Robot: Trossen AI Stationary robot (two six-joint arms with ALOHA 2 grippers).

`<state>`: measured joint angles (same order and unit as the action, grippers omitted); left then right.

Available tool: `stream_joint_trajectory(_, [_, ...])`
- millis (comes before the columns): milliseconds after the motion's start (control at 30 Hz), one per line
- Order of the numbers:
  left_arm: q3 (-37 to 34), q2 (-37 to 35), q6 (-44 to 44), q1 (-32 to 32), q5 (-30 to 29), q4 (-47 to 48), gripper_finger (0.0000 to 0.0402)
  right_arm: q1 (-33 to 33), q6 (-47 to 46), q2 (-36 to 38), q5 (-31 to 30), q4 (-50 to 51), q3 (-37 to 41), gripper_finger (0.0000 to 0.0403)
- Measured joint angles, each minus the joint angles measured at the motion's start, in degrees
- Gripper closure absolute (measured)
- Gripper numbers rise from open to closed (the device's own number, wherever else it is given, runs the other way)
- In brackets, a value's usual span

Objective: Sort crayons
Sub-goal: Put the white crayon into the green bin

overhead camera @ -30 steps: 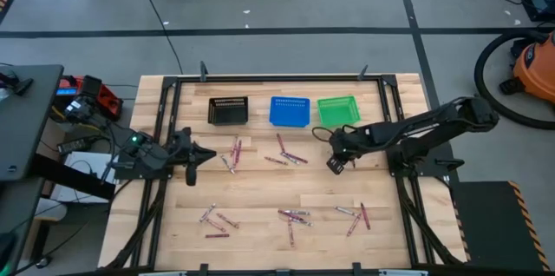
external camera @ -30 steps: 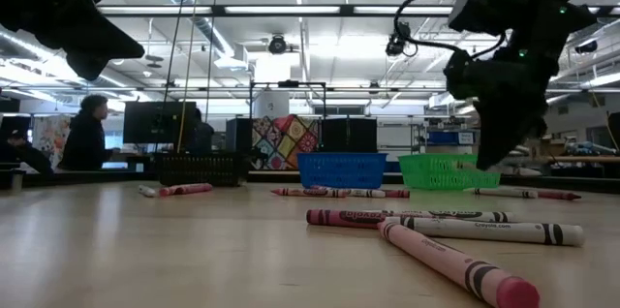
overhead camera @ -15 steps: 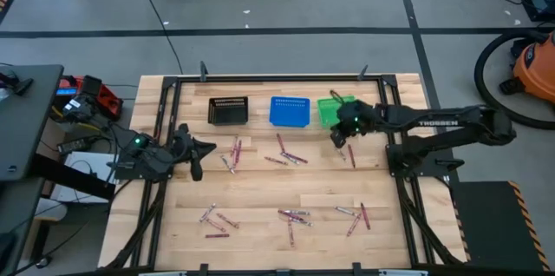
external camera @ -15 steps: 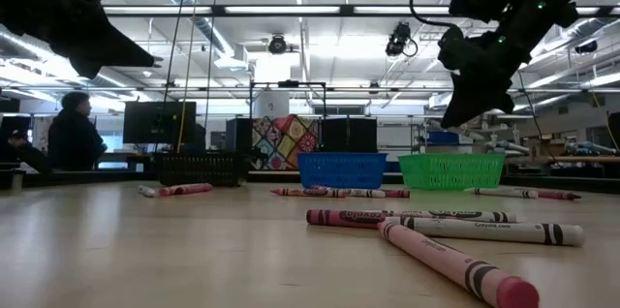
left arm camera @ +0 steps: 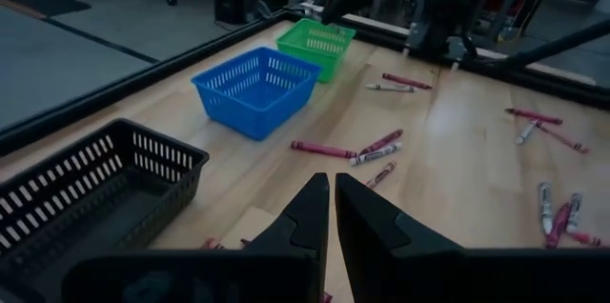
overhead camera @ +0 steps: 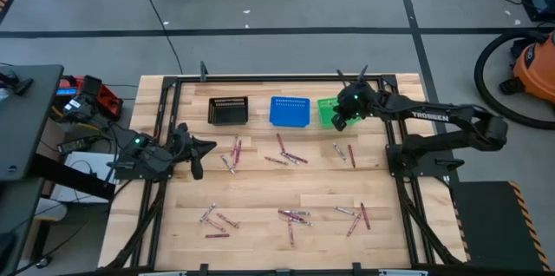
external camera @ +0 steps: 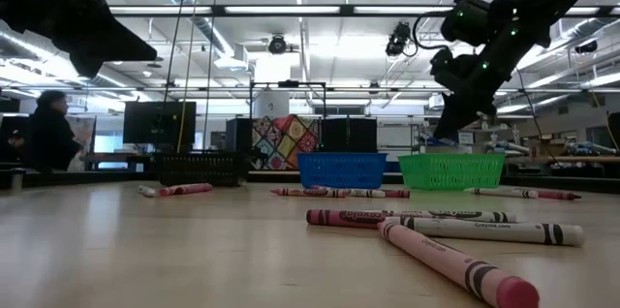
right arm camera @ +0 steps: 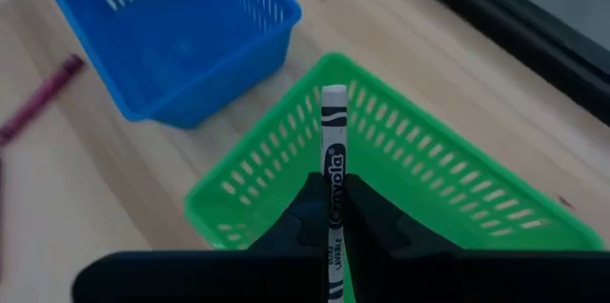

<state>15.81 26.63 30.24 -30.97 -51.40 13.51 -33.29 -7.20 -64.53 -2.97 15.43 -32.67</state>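
Nearest the front edge of the table, well short of the green basket, I note loose crayons scattered in small groups; more lie mid-table, between that front scatter and the basket row. Left of the green basket stand the blue basket and, beyond it, the black basket, all three along the far side of the table.

I have the right gripper hanging above the green basket's edge, its jaws pinched on a pale grey crayon held upright; the right wrist view shows the stick's tip lined up over the basket's far left corner. The crayon is clear of the basket, not touching it.

Far to the left of the green basket, past the black one, the left gripper waits over the table's left edge, its jaws pressed together with nothing between them.
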Motion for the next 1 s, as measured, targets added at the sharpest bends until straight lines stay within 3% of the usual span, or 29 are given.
stream_joint_trajectory(467, [0.0, 0.0, -1.01, 4.59, 3.37, 0.06, 0.0367, -0.84, 5.88, -5.69, -0.49, -0.01, -0.02, 0.0352])
stream_joint_trajectory(667, [-0.02, 0.0, -1.34, 4.88, 4.18, 0.07, 0.0367, -0.78, 5.94, -5.12, -5.06, -0.44, -0.02, 0.035])
stream_joint_trajectory(1000, [-0.02, 0.04, -2.69, 4.88, 4.16, 0.09, 0.0367, 0.73, 5.92, -4.68, -5.56, -0.39, -0.02, 0.0312])
